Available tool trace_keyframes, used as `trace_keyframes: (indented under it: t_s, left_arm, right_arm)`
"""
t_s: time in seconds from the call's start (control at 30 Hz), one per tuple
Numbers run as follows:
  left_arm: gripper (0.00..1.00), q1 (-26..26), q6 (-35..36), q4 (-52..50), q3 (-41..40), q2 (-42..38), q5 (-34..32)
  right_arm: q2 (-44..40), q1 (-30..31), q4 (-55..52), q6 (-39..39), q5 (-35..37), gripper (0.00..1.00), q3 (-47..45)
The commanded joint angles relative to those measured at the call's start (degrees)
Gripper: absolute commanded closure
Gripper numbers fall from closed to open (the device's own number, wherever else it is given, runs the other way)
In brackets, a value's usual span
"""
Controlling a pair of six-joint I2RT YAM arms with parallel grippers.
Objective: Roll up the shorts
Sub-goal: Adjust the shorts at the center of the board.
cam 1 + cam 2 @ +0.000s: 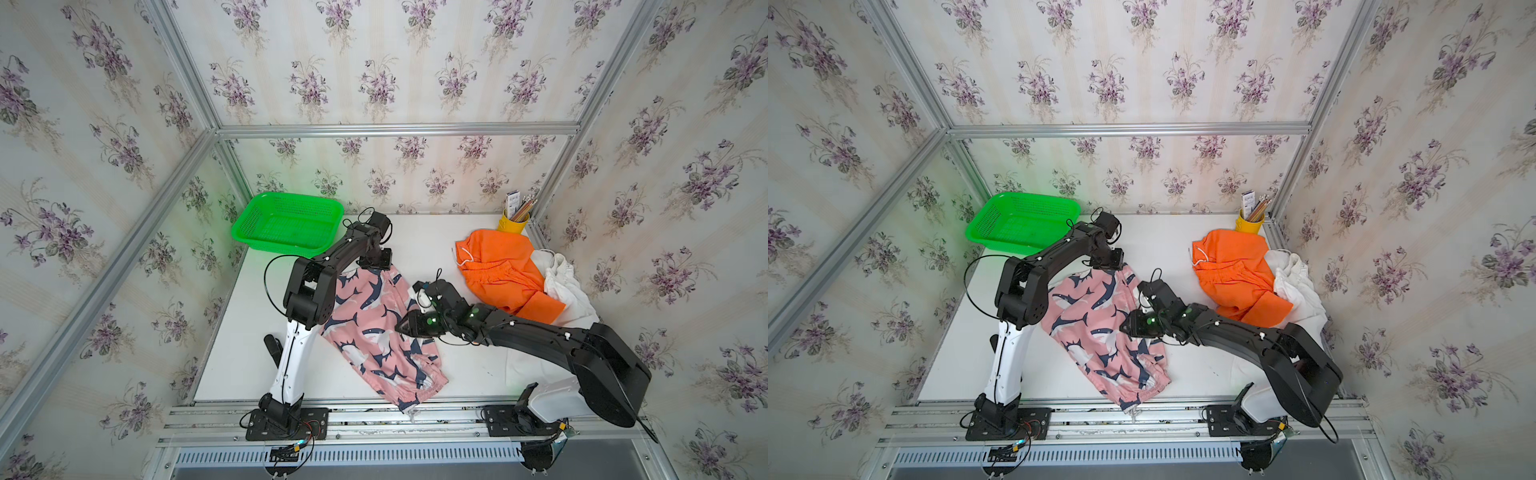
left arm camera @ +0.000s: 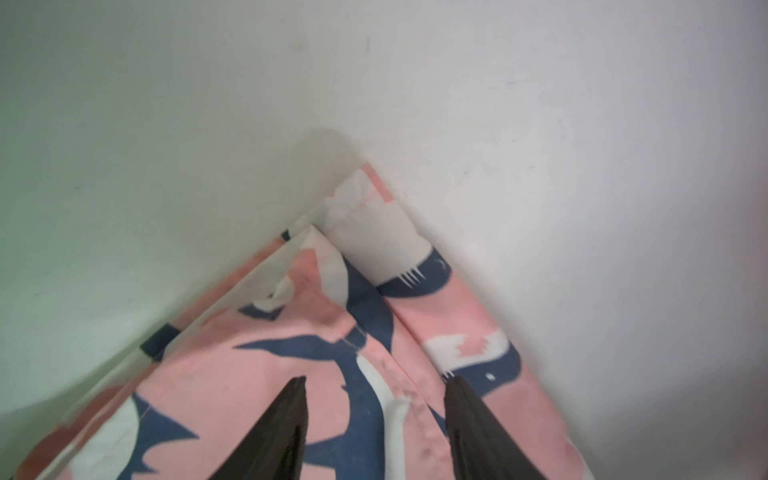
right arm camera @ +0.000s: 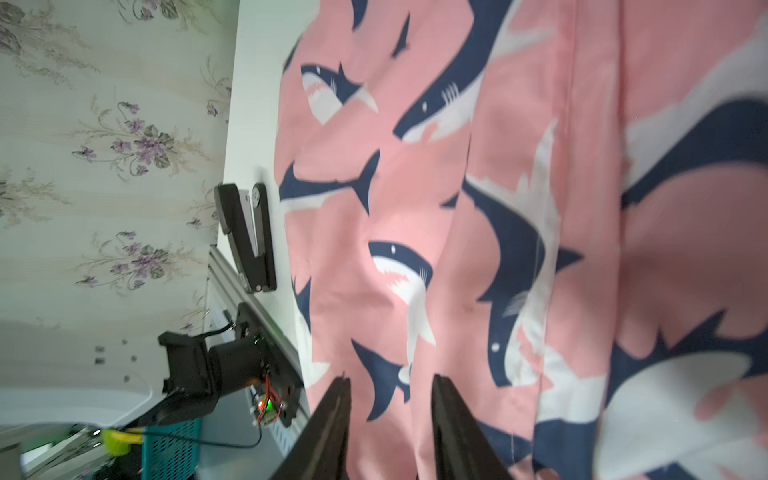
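Your left gripper points down, open, over the far corner of the pink shark-print cloth shorts. Your right gripper reaches sideways over them, open and empty too.

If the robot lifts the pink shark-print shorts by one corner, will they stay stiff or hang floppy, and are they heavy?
Probably floppy: the pink shorts lie flat with soft wrinkles, so the rest should droop. Likely light, since the cloth looks thin at the folded hem. Pushed, they may bunch like the gathered waistband rather than slide.
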Motion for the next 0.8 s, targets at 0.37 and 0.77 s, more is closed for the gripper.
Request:
trace_keyframes:
  t_s: [0.37, 0.77]
  left_arm:
    - [0.40, -2.30, -6.07, -4.38, -29.19, -39.71, -7.47]
    - [0.40, -16.81, -13.23, -5.43, -34.41, -43.79, -8.74]
  right_arm:
    - [41.90, -6.79, -2.10, -14.04, -9.47, 0.68, 40.48]
    - [48.08, -18.20, -6.64, -10.81, 7.78, 0.69, 41.96]
